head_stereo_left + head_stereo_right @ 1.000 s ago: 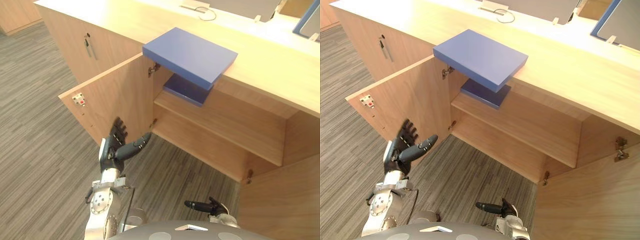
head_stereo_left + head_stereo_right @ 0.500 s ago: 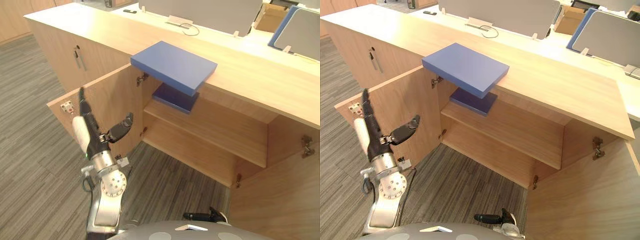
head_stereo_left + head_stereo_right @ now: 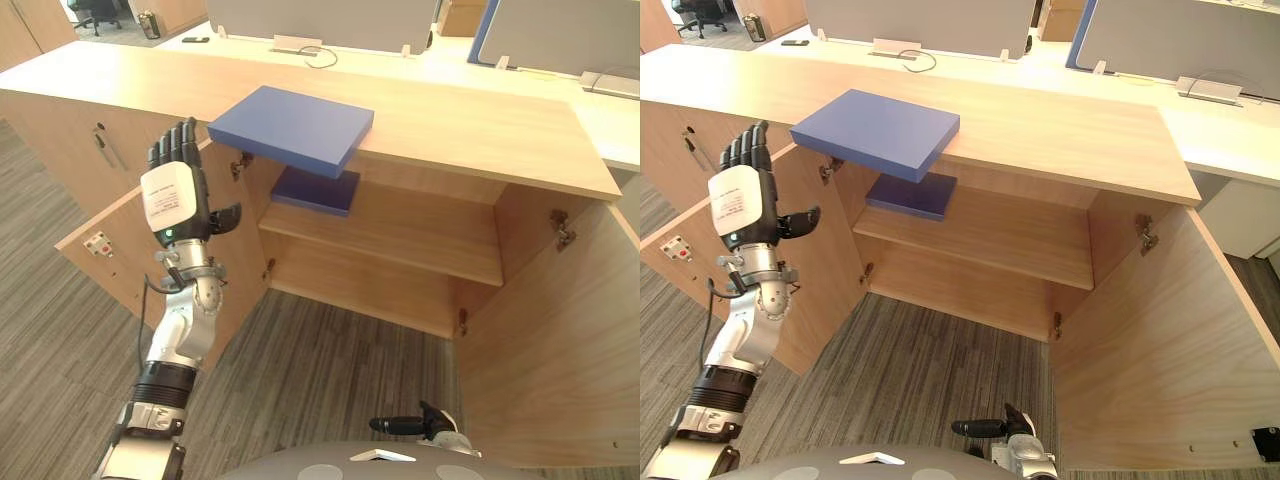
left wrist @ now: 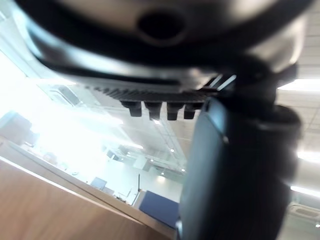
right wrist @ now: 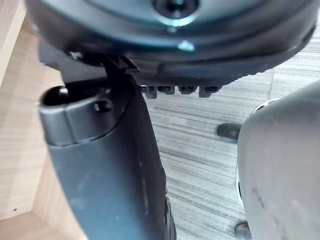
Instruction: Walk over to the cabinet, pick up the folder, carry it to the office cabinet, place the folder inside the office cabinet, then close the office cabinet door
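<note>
Left hand (image 3: 173, 200): raised, fingers straight, empty. Folder (image 3: 290, 128): just right of it, overhanging cabinet top (image 3: 480, 120); best gripped by that free edge

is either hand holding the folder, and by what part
Nothing is held: left hand raised open, right hand low and open, folder lying on the cabinet top.

The left hand (image 3: 175, 190) is dark, with a white rectangular panel (image 3: 735, 205) on its back and a small green light (image 3: 168, 233). Its forearm (image 3: 183, 335) is silver-grey with black ribbed cuffs (image 3: 160, 385). The right hand (image 3: 410, 425) is dark.
</note>
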You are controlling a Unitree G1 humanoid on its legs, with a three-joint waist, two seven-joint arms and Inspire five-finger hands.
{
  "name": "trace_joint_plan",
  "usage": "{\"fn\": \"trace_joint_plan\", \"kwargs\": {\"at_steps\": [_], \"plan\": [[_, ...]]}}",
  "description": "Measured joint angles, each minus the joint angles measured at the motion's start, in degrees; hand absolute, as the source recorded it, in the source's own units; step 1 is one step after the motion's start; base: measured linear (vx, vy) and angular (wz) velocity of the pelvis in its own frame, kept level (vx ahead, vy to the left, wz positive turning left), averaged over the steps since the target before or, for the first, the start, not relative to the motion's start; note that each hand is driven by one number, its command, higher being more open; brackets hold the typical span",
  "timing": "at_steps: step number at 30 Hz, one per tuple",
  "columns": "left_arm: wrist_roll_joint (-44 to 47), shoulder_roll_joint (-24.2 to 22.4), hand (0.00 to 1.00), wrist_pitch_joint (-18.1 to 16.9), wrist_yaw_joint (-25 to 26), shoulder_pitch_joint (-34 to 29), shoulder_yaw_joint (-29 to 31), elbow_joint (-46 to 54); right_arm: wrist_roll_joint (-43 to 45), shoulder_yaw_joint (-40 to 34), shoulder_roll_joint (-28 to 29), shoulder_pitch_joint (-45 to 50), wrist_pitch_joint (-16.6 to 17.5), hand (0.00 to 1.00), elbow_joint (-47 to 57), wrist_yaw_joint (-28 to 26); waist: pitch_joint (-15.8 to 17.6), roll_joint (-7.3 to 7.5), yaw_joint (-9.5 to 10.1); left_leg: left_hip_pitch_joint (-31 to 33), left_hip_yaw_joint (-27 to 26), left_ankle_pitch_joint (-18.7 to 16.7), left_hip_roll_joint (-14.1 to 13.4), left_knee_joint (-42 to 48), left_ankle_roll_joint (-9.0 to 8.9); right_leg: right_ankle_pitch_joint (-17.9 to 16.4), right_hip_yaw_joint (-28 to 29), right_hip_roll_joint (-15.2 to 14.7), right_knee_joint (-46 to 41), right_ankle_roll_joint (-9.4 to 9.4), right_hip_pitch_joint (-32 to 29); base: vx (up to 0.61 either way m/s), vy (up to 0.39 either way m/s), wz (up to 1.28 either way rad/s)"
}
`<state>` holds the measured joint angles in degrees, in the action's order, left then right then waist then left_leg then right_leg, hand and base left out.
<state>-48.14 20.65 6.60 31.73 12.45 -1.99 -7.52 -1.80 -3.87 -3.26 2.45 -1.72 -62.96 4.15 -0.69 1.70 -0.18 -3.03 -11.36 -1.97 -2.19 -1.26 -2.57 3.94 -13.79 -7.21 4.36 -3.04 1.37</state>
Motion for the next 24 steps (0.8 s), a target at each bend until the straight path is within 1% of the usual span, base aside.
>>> {"fn": "trace_joint_plan", "kwargs": {"at_steps": [3,7,10,11,13,18,20,22,24], "plan": [[-0.03,2.63,1.0,0.32,-1.31,2.17,0.29,-3.02,-0.11,-0.21,-0.05,0.09,-0.01,1.0,0.0,-0.42,0.14,0.38,-0.12,0.13,-0.23,0.15,0.01,-0.07,0.08,0.09,0.41,0.09,0.1,-0.14,-0.38,0.0,-0.001,-0.06],[-1.99,4.91,1.0,0.89,-1.99,5.42,-0.02,-6.04,-0.25,-0.7,-0.06,0.07,-0.01,1.0,0.0,-1.09,0.18,0.46,-0.15,0.14,-0.39,0.08,0.02,-0.07,0.06,0.14,1.61,0.24,0.13,-0.15,-1.09,0.03,0.001,-0.17],[-2.0,5.5,1.0,1.03,-2.22,8.39,-0.2,-7.3,-0.26,-2.14,-0.03,0.05,-0.01,1.0,0.0,-1.08,0.25,0.51,-0.38,0.36,-0.14,0.04,0.02,-0.07,0.13,0.37,2.34,0.34,0.13,0.13,-1.36,0.04,-0.001,-0.15],[-2.01,6.07,1.0,1.03,-2.28,9.8,-0.59,-8.04,-0.26,-2.76,-0.05,-0.09,0.0,1.0,0.04,-1.05,0.25,0.51,-1.15,0.35,-0.14,-0.14,0.0,0.06,0.21,0.45,2.47,0.36,0.13,0.25,-1.33,0.01,0.008,-0.05],[-2.02,7.06,1.0,1.04,-2.29,10.87,-1.2,-8.13,-0.25,-3.07,-0.07,-0.17,0.17,1.0,0.28,-1.03,0.26,0.52,-1.9,0.26,-0.34,-0.41,0.02,0.1,0.36,0.54,2.65,0.33,0.13,0.38,-1.38,0.0,0.013,-0.07],[-2.05,7.14,1.0,0.98,-2.32,13.43,-3.1,-8.41,-0.25,-4.42,-0.24,-0.05,0.25,1.0,0.26,-1.05,0.3,0.53,-2.38,-0.35,-0.8,-1.06,0.5,0.14,0.72,0.77,3.07,-0.05,0.15,0.64,-1.31,-0.03,0.024,-0.1],[-2.04,7.2,1.0,0.99,-2.32,15.31,-4.17,-10.44,-0.21,-4.67,-0.44,-0.04,0.28,1.0,0.23,-1.03,0.36,0.52,-2.84,-0.35,-0.79,-1.15,0.9,0.14,0.83,0.83,3.07,-0.43,0.17,0.55,-1.36,-0.05,0.022,-0.01],[-2.03,7.29,1.0,1.01,-2.32,15.64,-4.46,-11.02,-0.18,-4.82,-0.44,-0.05,0.52,1.0,0.28,-1.03,0.38,0.51,-3.24,-0.35,-0.81,-1.18,1.13,0.13,0.88,0.87,3.15,-0.63,0.17,0.49,-1.46,-0.04,0.016,-0.02],[-2.02,7.31,1.0,1.02,-2.34,16.9,-5.77,-12.34,-0.19,-5.03,-0.45,-0.02,0.62,1.0,0.22,-1.01,0.49,0.62,-3.19,-0.35,-0.8,-1.18,1.22,0.13,0.88,0.88,3.17,-0.71,0.18,0.47,-1.51,-0.04,0.005,-0.01]]}}
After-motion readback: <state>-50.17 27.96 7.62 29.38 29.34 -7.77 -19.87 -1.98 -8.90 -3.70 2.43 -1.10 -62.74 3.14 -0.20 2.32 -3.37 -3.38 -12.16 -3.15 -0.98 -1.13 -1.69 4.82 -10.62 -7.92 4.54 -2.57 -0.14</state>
